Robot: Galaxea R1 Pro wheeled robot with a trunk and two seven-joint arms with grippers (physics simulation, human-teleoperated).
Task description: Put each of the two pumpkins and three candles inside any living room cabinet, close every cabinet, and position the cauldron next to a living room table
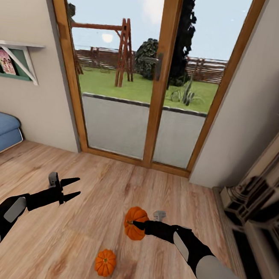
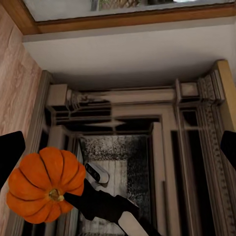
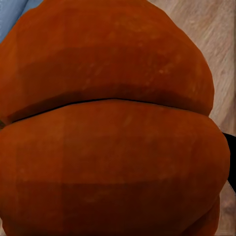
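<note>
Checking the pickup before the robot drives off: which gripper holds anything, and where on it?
The right gripper clamps one pumpkin across its ribbed side. The left gripper is open, empty.

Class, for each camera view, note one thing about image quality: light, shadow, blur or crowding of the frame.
Head view: daylight through the glass doors, soft shadow under the floor pumpkin. Left wrist view: fireplace dim and grainy. Right wrist view: the held pumpkin sits so close it looks blurred, crowding the frame.

The left arm reaches forward over the floor, its left gripper (image 1: 70,188) empty with the two fingers spread apart. The right arm angles inward, and the right gripper (image 1: 135,225) is clamped on a pumpkin (image 1: 135,223) held off the floor.
</note>
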